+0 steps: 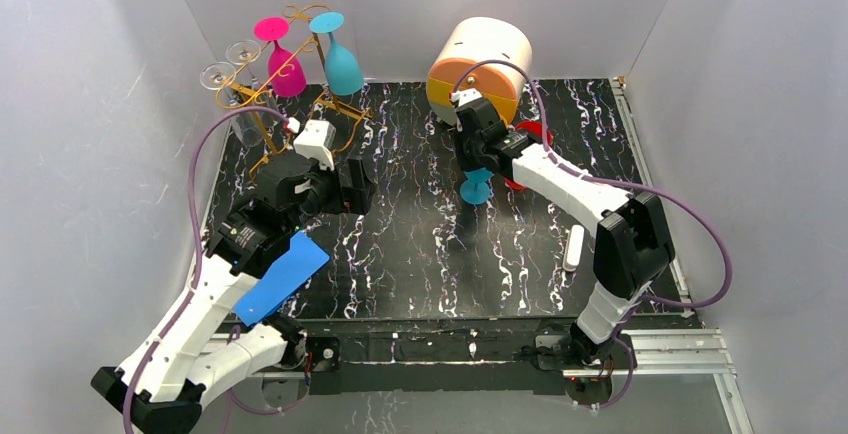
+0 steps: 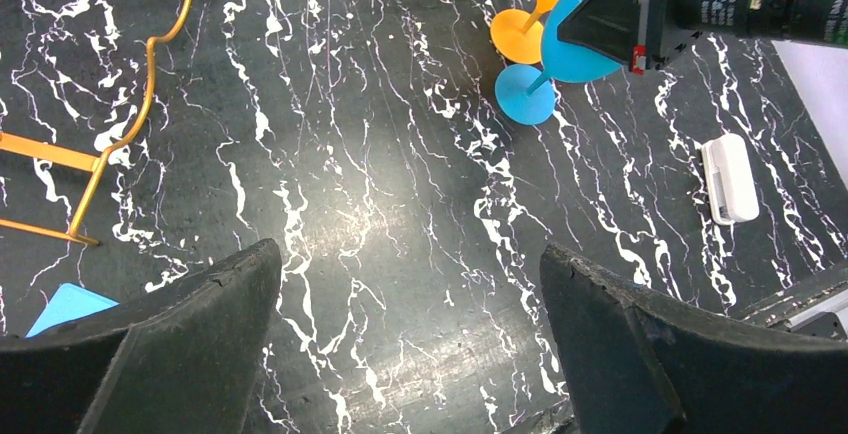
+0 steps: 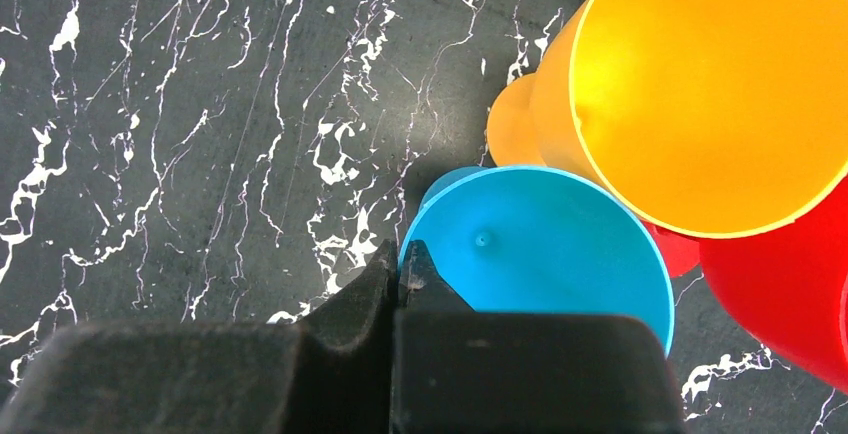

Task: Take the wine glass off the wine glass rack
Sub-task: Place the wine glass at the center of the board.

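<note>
Blue glass (image 3: 540, 244), rim pinched in the right fingers (image 3: 365, 289), looks ready to set down by the orange glass (image 3: 715, 84), then release; left fingers (image 2: 180, 344) gape empty.

You see a round cream-and-orange box (image 1: 480, 69) at the marbled mat's (image 1: 420, 244) far edge; a small white bar (image 1: 573, 248) lies right; a blue sheet (image 1: 283, 277) lies near left.

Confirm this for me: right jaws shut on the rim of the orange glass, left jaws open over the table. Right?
No. The right jaws are shut on the rim of the blue glass, not the orange glass beside it; the right wrist view shows this. The left jaws are open over the table, as stated.
</note>
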`<state>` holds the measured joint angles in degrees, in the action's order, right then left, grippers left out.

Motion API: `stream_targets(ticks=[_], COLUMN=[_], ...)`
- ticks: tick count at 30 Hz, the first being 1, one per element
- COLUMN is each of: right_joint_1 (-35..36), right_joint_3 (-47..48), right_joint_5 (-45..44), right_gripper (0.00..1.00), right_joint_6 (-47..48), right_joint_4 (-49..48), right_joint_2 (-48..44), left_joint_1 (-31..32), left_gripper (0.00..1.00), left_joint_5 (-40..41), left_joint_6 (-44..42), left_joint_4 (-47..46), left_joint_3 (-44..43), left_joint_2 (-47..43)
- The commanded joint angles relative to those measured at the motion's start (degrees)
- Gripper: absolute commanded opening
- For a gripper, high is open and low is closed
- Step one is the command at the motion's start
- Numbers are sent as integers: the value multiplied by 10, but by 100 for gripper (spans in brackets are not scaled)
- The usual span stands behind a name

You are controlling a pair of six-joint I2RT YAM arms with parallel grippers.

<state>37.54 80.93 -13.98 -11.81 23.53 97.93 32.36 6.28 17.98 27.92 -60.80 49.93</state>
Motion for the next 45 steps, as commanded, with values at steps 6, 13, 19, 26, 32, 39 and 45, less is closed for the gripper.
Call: stream_targets(ticks=[6, 13, 19, 26, 32, 39, 45], right_joint_1=[1, 4, 22, 60, 62, 61, 59], right_joint_3=[42, 18, 16, 11, 31, 109, 197], right_joint_5=[51, 64, 64, 36, 19, 1, 2], right_gripper=[1, 1, 1, 1, 1, 1, 2], right_joint_6=[-13, -1, 31, 72, 78, 90, 114], right_joint_4=[64, 45, 36, 15, 9, 6, 18], right_joint_2=[10, -20, -22, -24, 4, 69, 129], left_joint_1=[-2, -2, -2, -2, -2, -2, -2], left_gripper=[98, 98, 98, 98, 99, 98, 98], left_joint_5=[15, 16, 11, 14, 15, 17, 20], left_joint_6=[-17, -19, -20, -21, -22, -22, -24], left_joint_4=[17, 18, 18, 19, 18, 19, 23], left_joint_3=[-19, -19, -23, -25, -25, -25, -26], left_joint_2=[3, 3, 11, 10, 10, 8, 3])
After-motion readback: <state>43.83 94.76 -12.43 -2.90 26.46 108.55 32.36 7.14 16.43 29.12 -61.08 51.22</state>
